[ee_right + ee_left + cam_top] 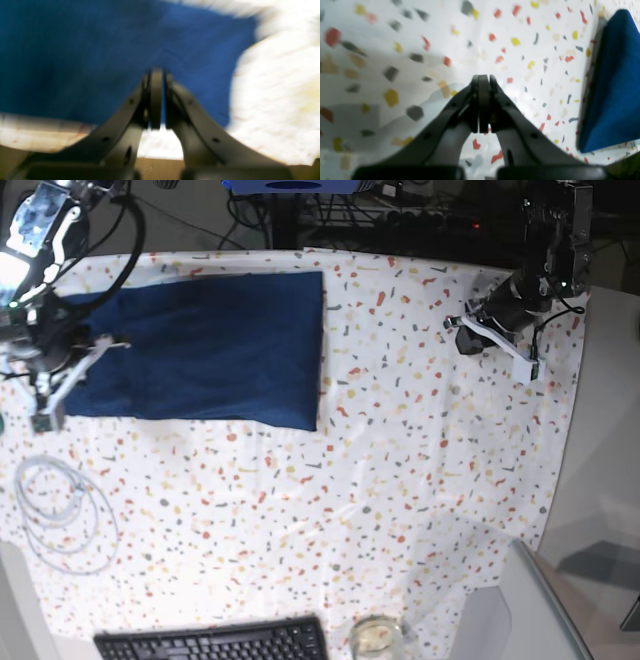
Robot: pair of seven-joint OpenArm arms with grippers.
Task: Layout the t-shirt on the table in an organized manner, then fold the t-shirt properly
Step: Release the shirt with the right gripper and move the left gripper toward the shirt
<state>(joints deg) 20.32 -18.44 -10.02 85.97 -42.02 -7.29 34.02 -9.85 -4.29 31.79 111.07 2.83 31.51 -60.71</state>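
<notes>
Base view: t-shirt point(200, 345) lies folded into a flat navy rectangle on the bench point(400, 480), directly beside the right hand point(75, 365) and well apart from the left hand point(495, 335).
Right hand: sits over the shirt's outer edge; the wrist view is blurred, with the fingers point(156, 97) drawn almost together and only a thin slit between them. Blue fabric fills the view just beyond the fingertips, but no cloth is pinched.
Left hand: fingers point(483, 102) pressed fully together with nothing between them, hanging above bare speckled cloth; one edge of the shirt point(612, 85) shows well off to the side of this hand.
Shirt shape: edges look straight and the surface smooth, with no sleeve sticking out.
Other things: a coiled white cable point(60, 515) lies on the bench past the right hand; a black keyboard point(215, 642) and a glass jar point(377, 637) sit at the bench's near edge.
</notes>
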